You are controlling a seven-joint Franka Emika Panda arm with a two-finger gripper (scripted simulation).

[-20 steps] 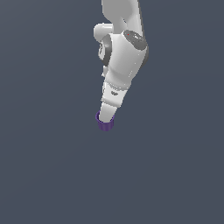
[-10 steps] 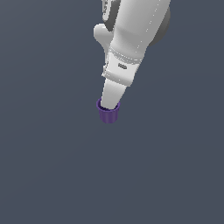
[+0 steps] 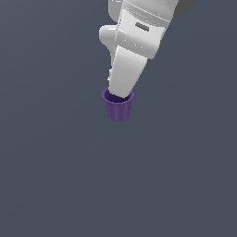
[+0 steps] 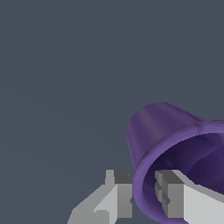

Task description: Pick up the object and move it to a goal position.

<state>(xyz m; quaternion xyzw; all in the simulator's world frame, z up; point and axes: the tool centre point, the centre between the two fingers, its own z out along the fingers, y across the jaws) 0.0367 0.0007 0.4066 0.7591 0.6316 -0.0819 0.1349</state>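
Purple, dark, small: cup (image 3: 118,108) is tapered, wider at the mouth, narrower at the base, with faint vertical ribs on the wall and a thicker rolled rim. Inside is a darker shade of the same purple and looks empty as far as the wrist view shows. No labels, brand marks or readable writing on it. On the white arm (image 3: 139,41) there is one small dark slot-like mark, no text legible. Gripper (image 4: 142,194) has its grey-padded fingers (image 4: 124,192) straddling the cup rim, one outside the wall, the other inside the mouth; narrow gap, clamped on the rim wall. In the exterior view the white finger slants down and to the left into the cup mouth, cup sits upright at the finger's lower end, only slightly narrower than the finger housing above it. Cup sits a bit above the middle of the exterior view, against a uniform grey-blue background; no edge, corner or shadow visible, so I cannot tell whether it rests on a surface or hangs clear of it. In the wrist view the cup (image 4: 175,153) fills the area beside the fingers, mouth toward the camera.
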